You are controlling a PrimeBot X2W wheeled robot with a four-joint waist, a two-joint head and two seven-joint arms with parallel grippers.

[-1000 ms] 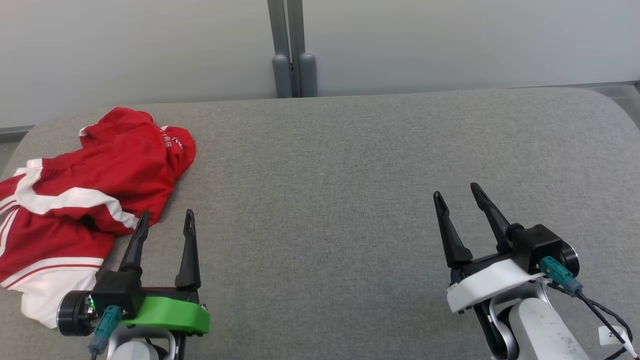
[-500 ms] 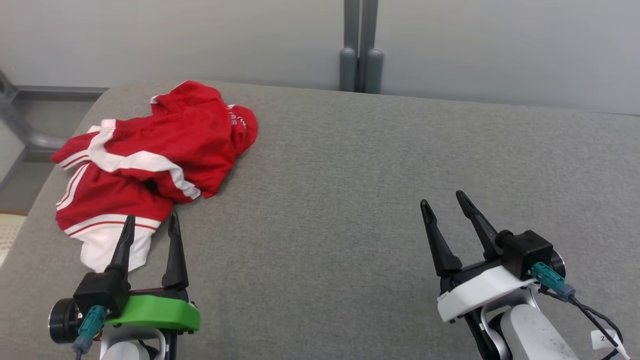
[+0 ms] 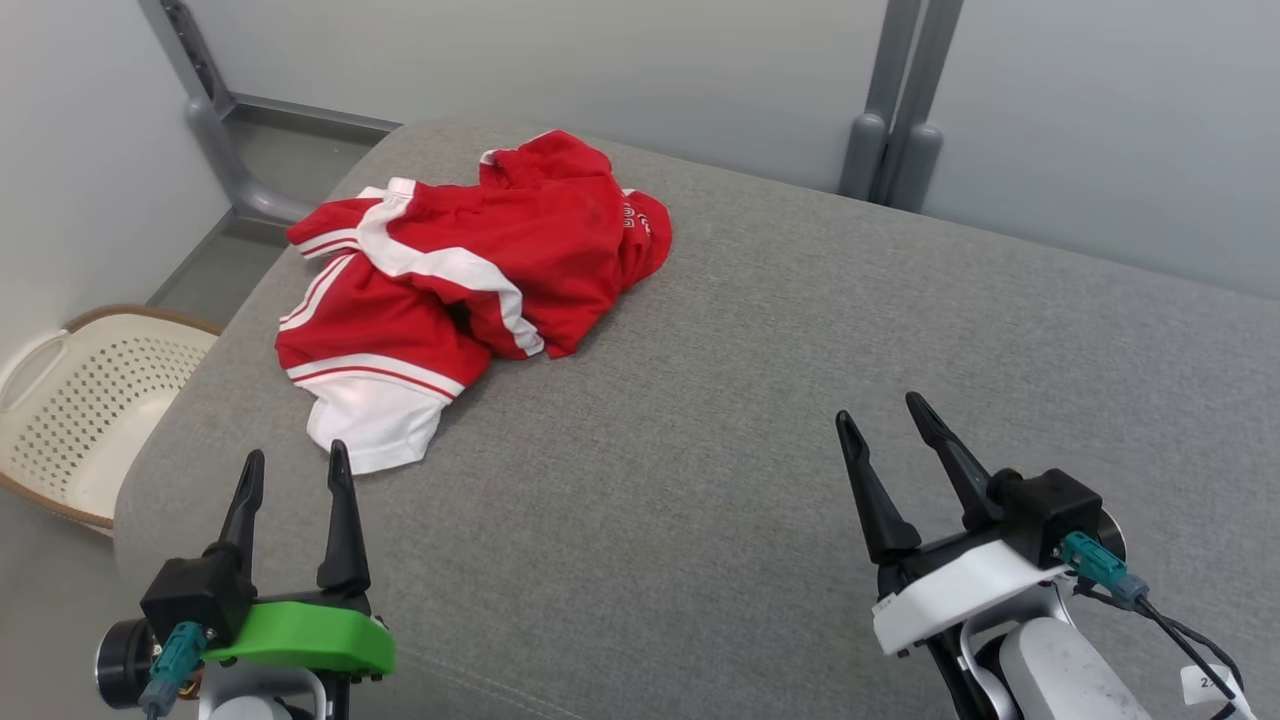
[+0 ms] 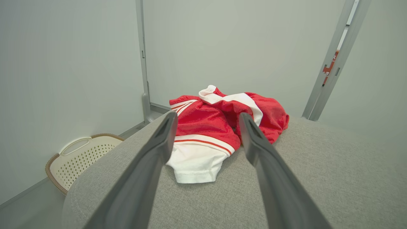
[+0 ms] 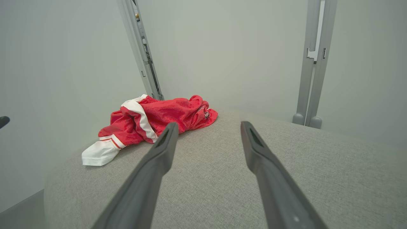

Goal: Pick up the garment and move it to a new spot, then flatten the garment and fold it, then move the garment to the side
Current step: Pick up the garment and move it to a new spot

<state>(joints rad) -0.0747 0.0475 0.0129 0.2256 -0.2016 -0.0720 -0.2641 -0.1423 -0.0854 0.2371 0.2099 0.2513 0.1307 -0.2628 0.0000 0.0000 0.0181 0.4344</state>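
Observation:
A red garment (image 3: 470,290) with white stripes and a white hem lies crumpled on the far left part of the grey padded table (image 3: 760,420). The left wrist view has the garment (image 4: 216,127) straight ahead, beyond the fingers. In the right wrist view the garment (image 5: 152,122) sits ahead and to the left. My left gripper (image 3: 292,472) hovers open near the table's front left corner, just short of the white hem, holding nothing. Over the table's front right, my right gripper (image 3: 882,422) is open and empty, far from the garment.
A cream perforated laundry basket (image 3: 80,400) stands on the floor left of the table; the same basket (image 4: 79,156) appears low on the left in the left wrist view. Grey wall posts (image 3: 890,110) rise behind the table. Pale walls close in at the back and left.
The head camera has turned left, so the garment sits nearer the picture's middle and the basket has come into view. Both grippers stay open and empty.

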